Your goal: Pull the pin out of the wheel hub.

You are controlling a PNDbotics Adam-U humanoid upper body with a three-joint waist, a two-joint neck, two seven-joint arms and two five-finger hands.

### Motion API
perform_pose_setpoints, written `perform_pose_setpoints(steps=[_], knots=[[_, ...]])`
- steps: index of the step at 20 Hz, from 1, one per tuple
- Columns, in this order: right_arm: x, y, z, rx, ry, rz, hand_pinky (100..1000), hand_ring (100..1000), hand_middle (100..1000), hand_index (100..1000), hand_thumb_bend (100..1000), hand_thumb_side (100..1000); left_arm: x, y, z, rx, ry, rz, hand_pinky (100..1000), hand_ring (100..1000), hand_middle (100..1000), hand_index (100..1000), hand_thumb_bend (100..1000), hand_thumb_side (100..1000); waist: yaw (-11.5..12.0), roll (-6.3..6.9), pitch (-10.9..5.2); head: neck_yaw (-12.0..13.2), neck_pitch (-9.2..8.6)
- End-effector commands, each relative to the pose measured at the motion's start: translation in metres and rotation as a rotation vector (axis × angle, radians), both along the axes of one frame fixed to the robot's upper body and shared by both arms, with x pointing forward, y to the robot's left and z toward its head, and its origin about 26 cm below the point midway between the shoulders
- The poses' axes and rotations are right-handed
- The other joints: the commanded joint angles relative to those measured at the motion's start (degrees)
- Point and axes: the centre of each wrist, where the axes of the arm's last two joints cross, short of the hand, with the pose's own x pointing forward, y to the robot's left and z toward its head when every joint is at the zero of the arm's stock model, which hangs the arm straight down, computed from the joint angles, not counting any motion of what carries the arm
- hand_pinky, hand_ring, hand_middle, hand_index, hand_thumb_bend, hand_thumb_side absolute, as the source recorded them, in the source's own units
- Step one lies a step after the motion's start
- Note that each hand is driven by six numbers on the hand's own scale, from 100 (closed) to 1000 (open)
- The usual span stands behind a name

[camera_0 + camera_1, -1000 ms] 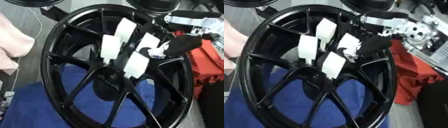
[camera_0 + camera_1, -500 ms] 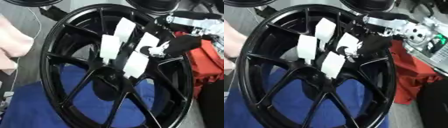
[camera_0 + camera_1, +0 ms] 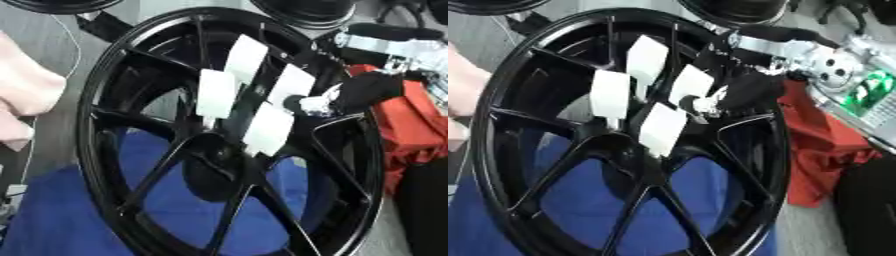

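Observation:
A black spoked wheel hub (image 3: 131, 125) stands tilted and fills most of both views. Several white block-shaped pins stick out around its centre, among them one upper right (image 3: 291, 86) and one lower down (image 3: 269, 129). My right hand (image 3: 367, 90) reaches in from the upper right across the rim. Its curled fingers (image 3: 710, 104) are at the upper right pin. What exactly lies between the fingertips is blurred. My left hand shows in neither view.
A blue cloth (image 3: 52, 215) lies under the wheel and a red cloth (image 3: 824, 150) lies at the right. Other black wheels (image 3: 306, 12) stand at the top edge. A pale pink shape (image 3: 22, 100) touches the left edge.
My right hand has stayed at the same spot by the upper right pin. The whole picture has shifted only slightly.

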Motion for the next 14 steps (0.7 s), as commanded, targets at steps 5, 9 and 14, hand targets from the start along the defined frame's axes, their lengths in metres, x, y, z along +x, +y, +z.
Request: perform_pose_setpoints(steps=[5,9,14], knots=[[-0.0025,-0.003,0.0119,0.011,-0.045,-0.012,644,626,524,718,432,388,-0.0016,-0.0018,0.0063,0.013,-0.021,-0.014,904,592,516,650,100,646,0.09,0.49,-0.83,-0.22,-0.95],[-0.0013,-0.0014,0.0115,0.023,-0.042,-0.01,634,615,518,711,438,365,-0.0016,-0.0021,0.006,0.014,-0.019,-0.016,905,593,516,650,100,647,0.3,0.32,-0.68,-0.29,-0.97],[0.0011,0.0003,0.0104,0.03,-0.032,-0.013,621,601,507,700,445,344,-0.0016,-0.0021,0.0059,0.016,-0.018,-0.016,905,593,517,650,100,649,0.69,0.07,-0.39,-0.39,-1.09]])
